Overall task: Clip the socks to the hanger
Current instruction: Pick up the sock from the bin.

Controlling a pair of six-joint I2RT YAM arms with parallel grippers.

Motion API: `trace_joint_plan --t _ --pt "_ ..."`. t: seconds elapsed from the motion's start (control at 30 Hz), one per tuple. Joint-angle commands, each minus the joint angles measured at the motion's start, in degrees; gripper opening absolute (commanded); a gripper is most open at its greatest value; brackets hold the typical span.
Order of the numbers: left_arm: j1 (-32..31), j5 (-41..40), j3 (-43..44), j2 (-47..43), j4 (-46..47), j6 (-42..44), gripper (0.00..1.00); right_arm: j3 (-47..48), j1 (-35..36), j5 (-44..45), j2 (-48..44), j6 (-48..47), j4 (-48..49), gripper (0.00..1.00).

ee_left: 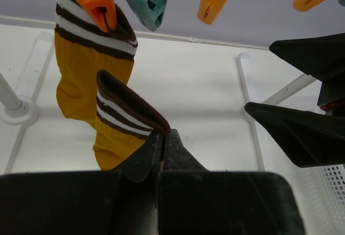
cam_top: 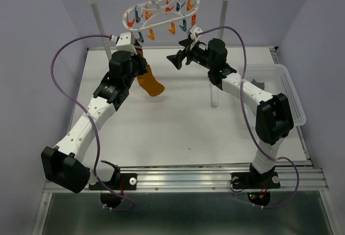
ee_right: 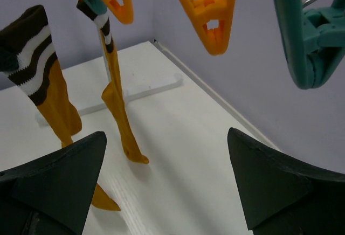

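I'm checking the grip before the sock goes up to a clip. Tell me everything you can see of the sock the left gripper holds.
The held sock is small, mustard-orange knit, with a dark brown cuff crossed by two white stripes. The left gripper pinches the cuff's edge between shut jaws; the foot hangs limp below. It is in no clip yet, and hangs beside its matching clipped sock, held by an orange clip. Whether the two socks touch cannot be told.

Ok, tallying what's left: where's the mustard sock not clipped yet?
Left wrist view: the mustard fabric sock with striped cuff is pinched in the left end effector, lower right of its twin on an orange plastic clip.
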Motion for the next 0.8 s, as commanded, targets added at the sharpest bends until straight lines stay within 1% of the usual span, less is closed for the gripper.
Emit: trace_joint_plan --t 0.0,0.3,0.33,0.47,0.6,0.77 --pt "0.94 1.68 3.74 1.53 4.68 2.07 0.0 4.15 0.07 0.0 1.31 3.65 8.72 1.0" --pt "2.61 2.12 4.09 1.8 4.85 1.02 0.0 4.42 1.92 -0.44 1.13 3.47 9.6 1.0" --pt "2.87 2.03 3.74 1.71 4.68 0.84 0.0 4.33 2.53 0.6 1.31 3.39 9.96 1.0" --pt "4.8 2.99 2.86 1.27 3.71 -0.74 0.0 6.08 3.67 0.35 2.8 2.86 9.26 1.0" --pt "5.51 3.43 2.6 0.74 4.15 -0.74 0.0 7.4 4.9 0.61 4.3 2.86 11.19 1.0" --pt "5.95 4.4 2.68 0.83 4.68 -0.65 0.0 9.42 5.52 3.16 6.58 4.35 16.36 1.0"
